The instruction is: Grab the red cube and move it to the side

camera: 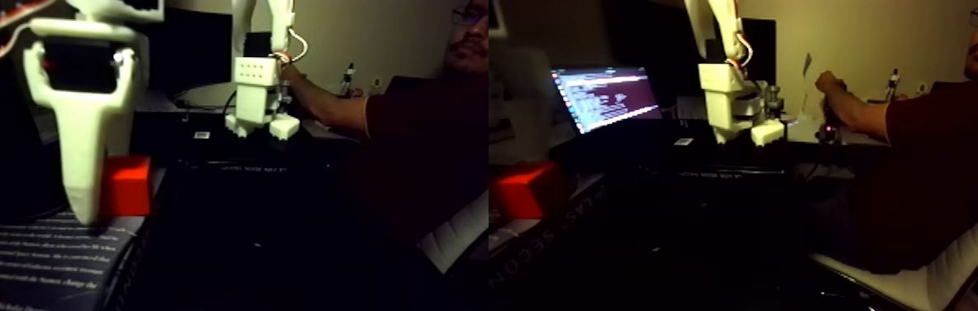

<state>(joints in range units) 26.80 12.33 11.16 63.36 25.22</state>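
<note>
This fixed view is two nearly equal pictures side by side. The red cube (125, 186) is small and bright red-orange. It sits at the edge of a dark printed book (24, 265) and shows again in the right picture as the red cube (524, 188). My white gripper (101, 208) hangs over it in the left picture. One broad white finger (86, 165) stands upright against the cube's left face, its tip at the book's surface. The other finger is lost in the dark, so I cannot tell whether the cube is clamped.
A second white arm (262, 91) stands at the back on a dark desk, with a seated person's hand (826, 83) behind it. A lit laptop screen (607, 98) glows behind. A white chair edge (933, 277) is at the right. The room is very dark.
</note>
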